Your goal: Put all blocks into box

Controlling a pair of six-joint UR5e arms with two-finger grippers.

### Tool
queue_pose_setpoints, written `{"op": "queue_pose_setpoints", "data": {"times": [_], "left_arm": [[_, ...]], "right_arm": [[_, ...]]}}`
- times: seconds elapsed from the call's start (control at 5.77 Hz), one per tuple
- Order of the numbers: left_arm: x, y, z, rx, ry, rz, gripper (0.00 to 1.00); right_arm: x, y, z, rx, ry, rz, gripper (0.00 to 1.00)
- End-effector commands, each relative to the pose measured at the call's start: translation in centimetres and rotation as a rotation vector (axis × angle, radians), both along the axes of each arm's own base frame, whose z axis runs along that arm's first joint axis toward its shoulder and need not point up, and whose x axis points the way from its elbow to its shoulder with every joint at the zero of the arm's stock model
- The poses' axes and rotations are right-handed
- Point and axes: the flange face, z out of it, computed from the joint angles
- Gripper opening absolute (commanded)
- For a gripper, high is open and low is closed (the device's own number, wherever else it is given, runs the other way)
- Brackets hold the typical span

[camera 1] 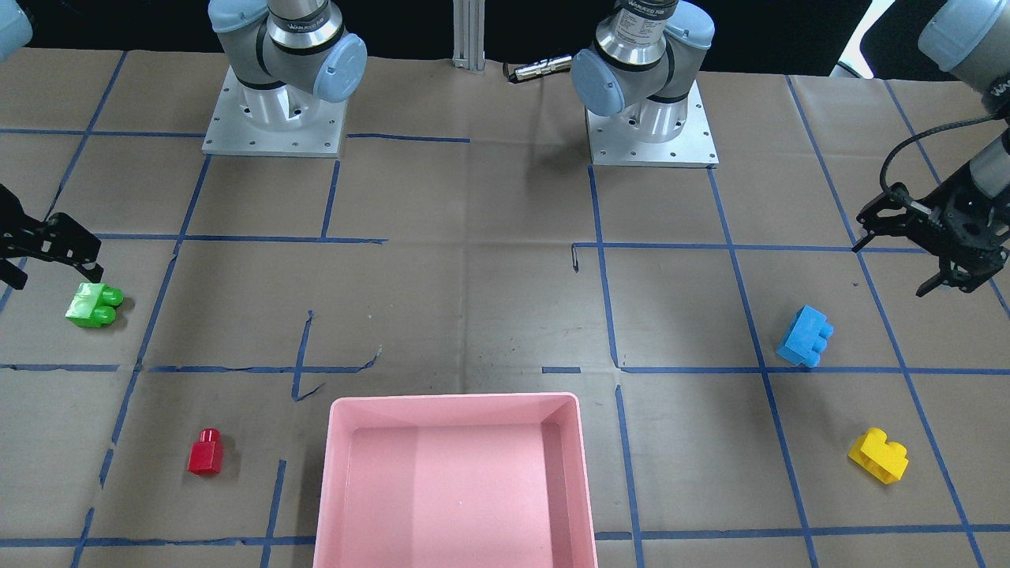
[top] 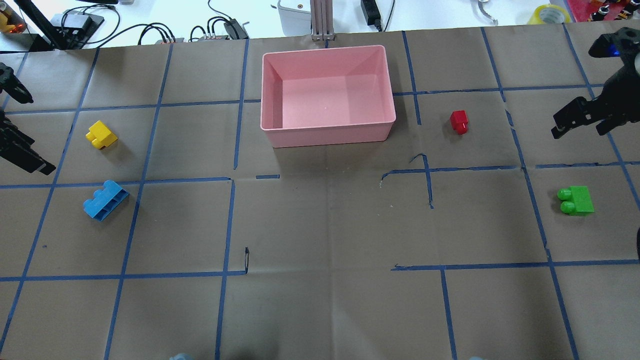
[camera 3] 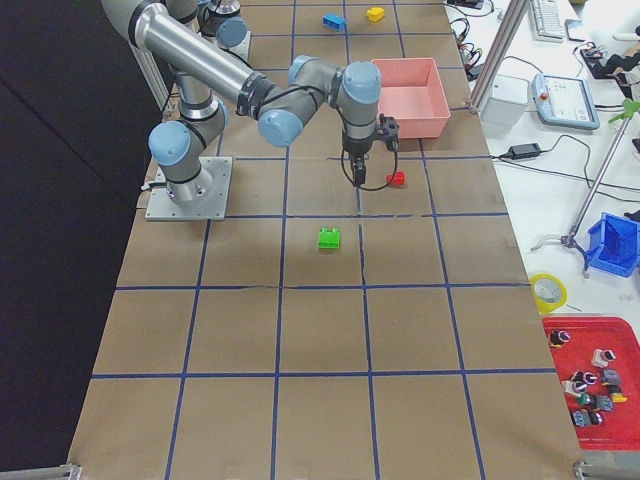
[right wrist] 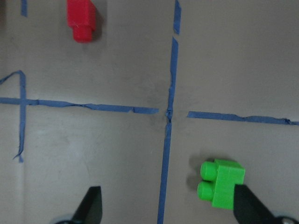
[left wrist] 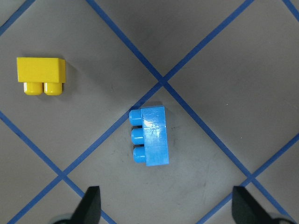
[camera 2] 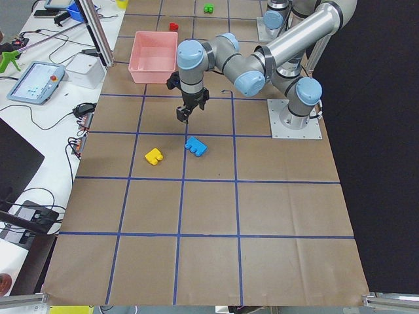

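Left hand (left wrist: 167,204), right hand (right wrist: 167,204) seemingly spread

Pink box (top: 327,132); green (top: 577,200), blue (top: 105,199), yellow (top: 101,135), red (top: 459,122) blocks; brown table (top: 320,240), blue-taped grid.

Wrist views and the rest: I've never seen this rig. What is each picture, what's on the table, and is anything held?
Two robot arms stand at a paper-covered table, each ending in a two-fingered hand. One camera faces the robot across the table, one looks over its shoulders, one sits at each table end, and one rides each wrist, looking down. The left hand is open and empty; its camera shows the blue block and the yellow block. The right hand is open and empty; its camera shows the green block and the red block. All four lie on the table, outside the pink box.
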Motion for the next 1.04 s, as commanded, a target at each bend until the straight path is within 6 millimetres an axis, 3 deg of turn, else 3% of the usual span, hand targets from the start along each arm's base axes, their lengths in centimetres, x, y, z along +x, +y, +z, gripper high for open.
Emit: {"op": "queue_pose_setpoints", "data": {"times": [0.0,0.17,0.35,0.52,0.87], "left_arm": [[0.8,-1.2,-7.0,-0.022,-0.011,-0.012,1.0],[1.2,-2.1,-10.8,-0.022,0.006,0.004,1.0],[1.1,-2.6,-14.2,-0.019,0.059,0.013,1.0],[1.0,-2.4,-16.5,-0.018,0.06,0.012,1.0],[0.0,-0.6,-18.8,-0.026,0.049,0.011,1.0]], "right_arm": [[-1.8,2.2,-7.3,-0.085,0.059,-0.04,1.0],[-3.6,4.1,-9.2,-0.064,0.037,-0.099,1.0],[-4.3,4.7,-10.5,-0.043,0.017,-0.118,1.0],[-5.4,5.0,-11.6,-0.025,0.008,-0.136,1.0],[-6.2,4.7,-12.2,-0.057,0.045,-0.133,0.99]]}}
